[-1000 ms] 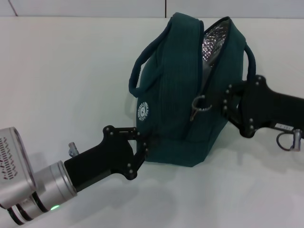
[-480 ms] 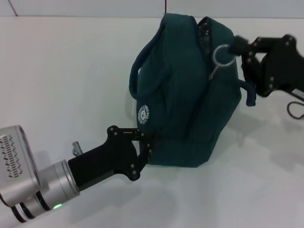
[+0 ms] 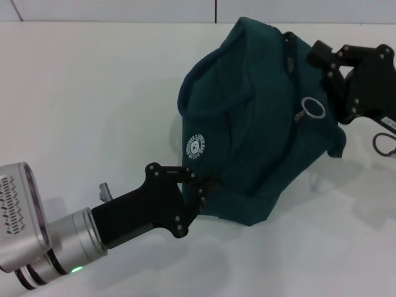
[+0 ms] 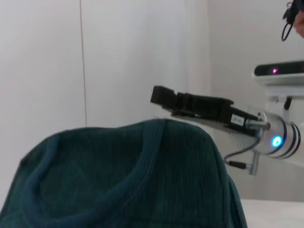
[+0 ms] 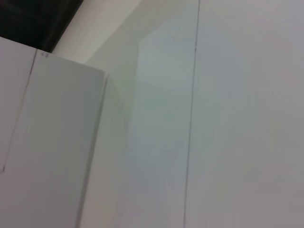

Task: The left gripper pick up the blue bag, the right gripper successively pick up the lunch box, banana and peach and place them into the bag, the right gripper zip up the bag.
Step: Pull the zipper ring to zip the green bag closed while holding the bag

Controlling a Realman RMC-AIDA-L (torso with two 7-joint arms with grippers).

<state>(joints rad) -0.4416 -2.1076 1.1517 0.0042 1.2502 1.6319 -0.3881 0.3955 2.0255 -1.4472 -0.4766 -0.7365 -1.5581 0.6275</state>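
On the table (image 3: 93, 93), left pincer (image 3: 201, 189) pinches the zipped blue bag (image 3: 253, 136); right pincer (image 3: 334, 59), at two o'clock, grip unclear.

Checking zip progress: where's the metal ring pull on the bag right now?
In the head view the silver metal ring pull lies on the upper right face of the dark teal-blue fabric bag, just left of the black right gripper.

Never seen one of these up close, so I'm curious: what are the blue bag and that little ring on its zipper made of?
The blue bag looks like soft woven fabric with a matte ribbed texture; it sags and creases. The ring pull looks like shiny metal, silver and thin, though coated plastic can't be ruled out.
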